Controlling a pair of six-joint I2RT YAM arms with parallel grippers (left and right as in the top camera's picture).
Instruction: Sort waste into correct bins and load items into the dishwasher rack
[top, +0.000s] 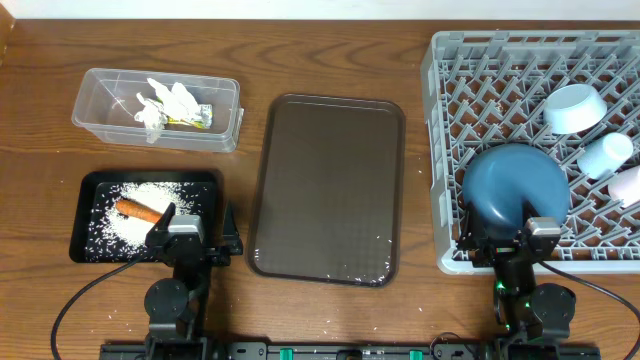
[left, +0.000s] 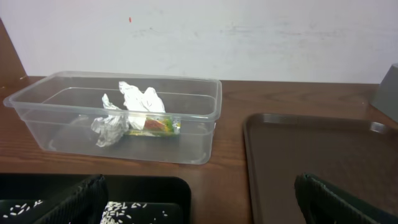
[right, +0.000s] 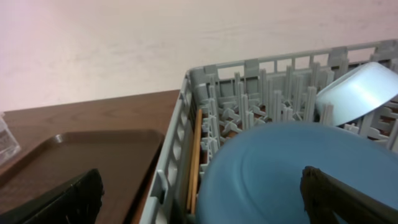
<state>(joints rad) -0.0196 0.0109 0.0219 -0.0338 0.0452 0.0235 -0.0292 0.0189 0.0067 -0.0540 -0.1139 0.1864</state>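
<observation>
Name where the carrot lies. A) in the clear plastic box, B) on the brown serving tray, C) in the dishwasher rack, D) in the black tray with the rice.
D: the overhead view shows the carrot lying on the rice inside the black tray.

light: bright, even | shadows: soft | glare: faint on brown tray (top: 325, 180) | focus: sharp
</observation>
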